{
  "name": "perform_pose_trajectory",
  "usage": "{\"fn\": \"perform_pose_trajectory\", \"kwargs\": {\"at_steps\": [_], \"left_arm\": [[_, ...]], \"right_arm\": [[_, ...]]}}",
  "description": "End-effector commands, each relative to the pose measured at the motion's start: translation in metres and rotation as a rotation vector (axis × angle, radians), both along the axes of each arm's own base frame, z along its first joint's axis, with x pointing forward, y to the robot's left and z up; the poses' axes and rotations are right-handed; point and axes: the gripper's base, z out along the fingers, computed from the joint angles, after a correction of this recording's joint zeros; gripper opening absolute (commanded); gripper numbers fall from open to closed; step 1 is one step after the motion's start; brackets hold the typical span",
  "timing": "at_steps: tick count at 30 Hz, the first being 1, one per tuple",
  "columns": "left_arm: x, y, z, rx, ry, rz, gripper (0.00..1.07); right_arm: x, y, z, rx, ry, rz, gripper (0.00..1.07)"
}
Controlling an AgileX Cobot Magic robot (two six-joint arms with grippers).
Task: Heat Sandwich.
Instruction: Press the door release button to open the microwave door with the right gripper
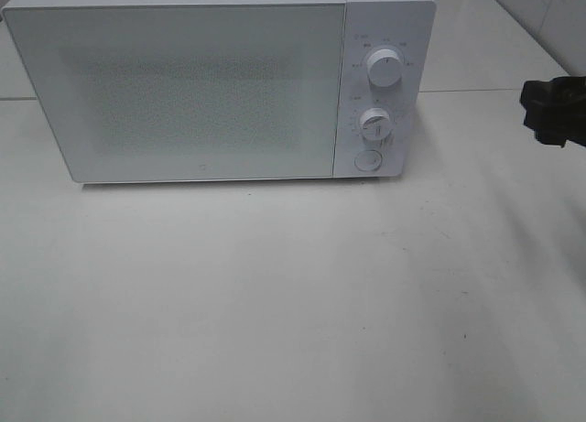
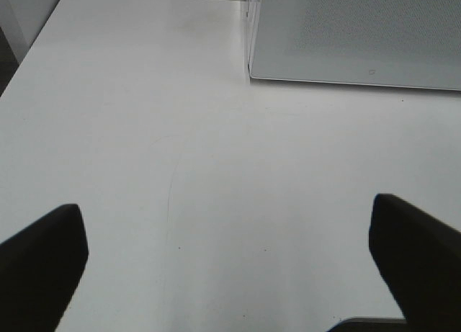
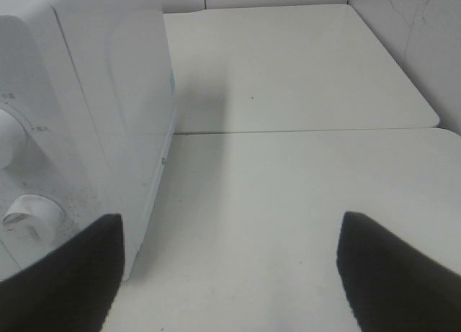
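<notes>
White table [image 1: 293, 303], matte, bare across the near part in the high view, with faint scuffs.

Left gripper [image 2: 225, 206]: seen only by its own wrist camera. Two dark fingers [image 2: 43, 263] spread wide, nothing between them but tabletop. It sits off the left front corner of the microwave [image 1: 211, 83], clear of it.

Right gripper [image 3: 230, 220]: fingers [image 3: 392, 271] also spread wide and holding nothing. In the high view it shows as a dark shape at the right edge, beside the microwave's control side and well apart from it. Its wrist view looks along the oven's right wall.

Microwave stands at the middle-back of the table, white, facing front. Door [image 1: 183, 92] sits flush and shut; its panel is frosted with a fine dot pattern and lets nothing through. Control strip on the right: upper knob [image 1: 385, 68], lower knob [image 1: 374, 124], round button [image 1: 367, 160] under them. Small markings ring the knobs, too fine to read.

Sandwich: shows in no view, so its look and place cannot be told.

Farther back a seam [image 3: 302, 131] crosses the table surface, then pale wall [image 1: 540, 10] at the right rear.
</notes>
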Motion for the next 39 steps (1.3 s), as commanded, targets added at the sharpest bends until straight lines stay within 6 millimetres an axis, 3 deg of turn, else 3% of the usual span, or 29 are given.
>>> {"fn": "perform_pose_trajectory", "kwargs": {"at_steps": [1,15,25,39], "left_arm": [[0.0,0.0,0.0,-0.001,-0.01,-0.001,1.0],[0.0,0.0,0.0,-0.001,-0.01,-0.001,1.0],[0.0,0.0,0.0,-0.001,-0.01,-0.001,1.0],[0.0,0.0,0.0,-0.001,-0.01,-0.001,1.0]], "right_arm": [[0.002,0.012,-0.004,-0.044,-0.031,0.031,0.75],[0.004,0.065,-0.038,-0.078,-0.025,0.054,0.75],[-0.008,0.109,-0.065,-0.089,-0.022,0.074,0.75],[-0.007,0.153,-0.08,-0.084,0.019,0.102,0.75]]}}
